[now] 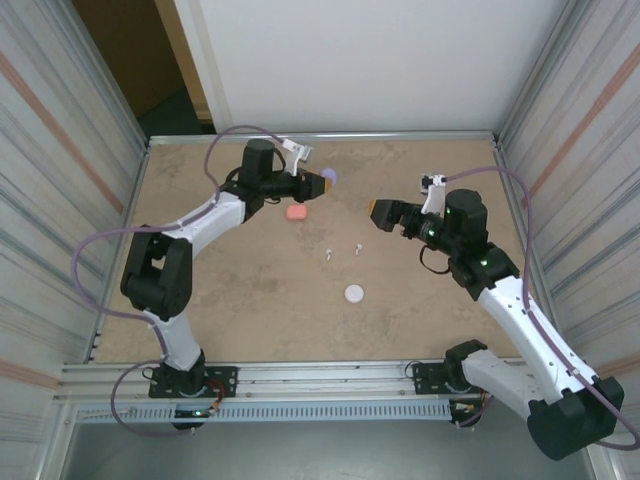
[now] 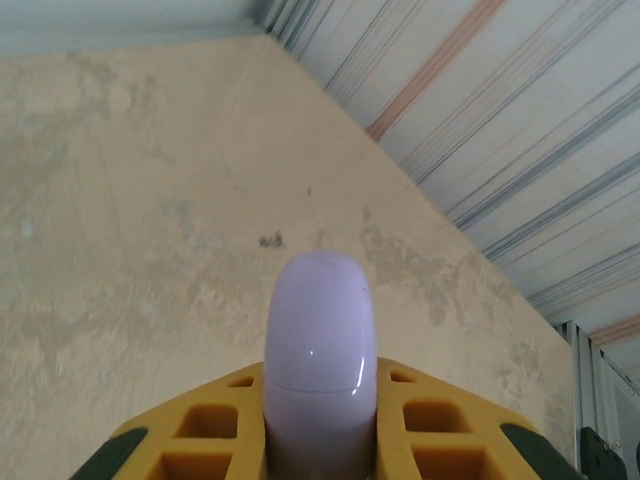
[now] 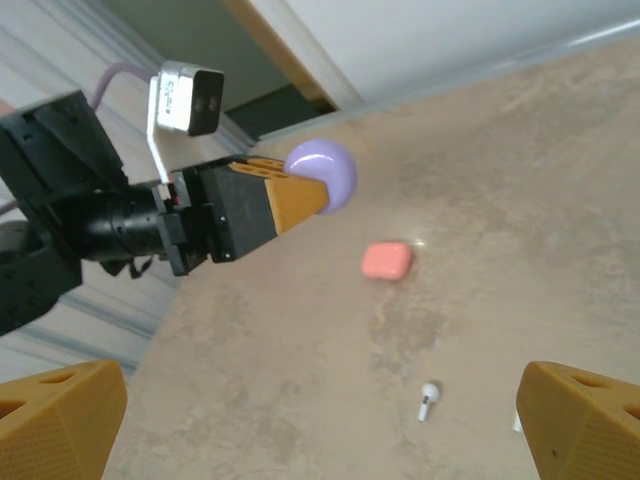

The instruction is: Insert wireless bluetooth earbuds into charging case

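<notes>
My left gripper is shut on a closed lilac charging case, held above the table at the back; its yellow fingers clamp the case's sides. The lilac case and the left gripper also appear in the right wrist view. Two white stemmed earbuds lie mid-table, one beside the other. My right gripper hovers open, its fingers wide apart and empty. Pink and purple earbuds are out of view.
A closed pink case lies on the table just below the left gripper, and the pink case is visible from the right wrist. A round white case sits nearer the front. Striped walls enclose both sides.
</notes>
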